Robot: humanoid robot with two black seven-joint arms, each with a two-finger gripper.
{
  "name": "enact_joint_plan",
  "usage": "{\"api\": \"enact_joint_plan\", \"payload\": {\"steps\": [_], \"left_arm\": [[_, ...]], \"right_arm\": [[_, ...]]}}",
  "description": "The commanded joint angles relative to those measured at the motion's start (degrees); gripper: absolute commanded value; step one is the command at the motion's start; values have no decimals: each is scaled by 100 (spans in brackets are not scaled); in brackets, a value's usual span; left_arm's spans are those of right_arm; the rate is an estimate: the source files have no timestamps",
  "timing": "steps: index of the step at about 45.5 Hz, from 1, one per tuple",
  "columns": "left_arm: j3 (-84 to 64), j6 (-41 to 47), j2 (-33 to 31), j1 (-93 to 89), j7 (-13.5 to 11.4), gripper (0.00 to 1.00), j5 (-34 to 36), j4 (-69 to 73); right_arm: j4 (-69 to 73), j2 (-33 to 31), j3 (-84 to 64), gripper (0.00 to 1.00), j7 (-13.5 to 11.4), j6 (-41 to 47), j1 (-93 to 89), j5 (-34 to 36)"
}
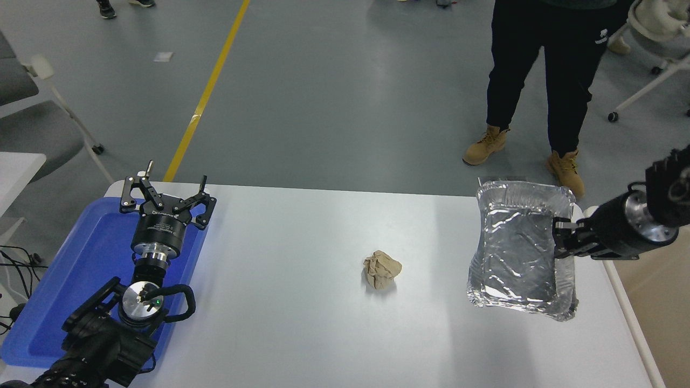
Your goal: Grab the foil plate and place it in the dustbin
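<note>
The foil plate (520,248) is a shiny crinkled silver tray, held up off the white table (302,328) at its right side and tilted toward the camera. My right gripper (561,237) comes in from the right edge and is shut on the tray's right rim. The dustbin (655,318) shows as a cream rim and beige inside at the right edge, just right of the tray. My left gripper (164,188) is parked at the lower left over the blue tray, open and empty.
A crumpled tan paper ball (381,269) lies mid-table, left of the foil plate. A flat blue tray (70,269) sits at the table's left end. A person (539,81) in black trousers and tan boots stands beyond the far right edge.
</note>
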Motion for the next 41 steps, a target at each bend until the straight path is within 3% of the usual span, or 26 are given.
{"api": "enact_joint_plan", "payload": {"steps": [1,13,30,41], "left_arm": [[0,-1,0,1,9,100,0,0],[-1,-1,9,1,0,100,0,0],[8,8,9,1,0,100,0,0],[-1,8,9,1,-9,100,-9,0]], "right_arm": [[94,-84,-287,0,-13,810,1073,-6],[121,-207,-375,0,-57,1373,1723,-94],[200,-321,-384,0,-57,1399,1803,-279],[-28,-787,-375,0,-57,1426,1619,-1034]]}}
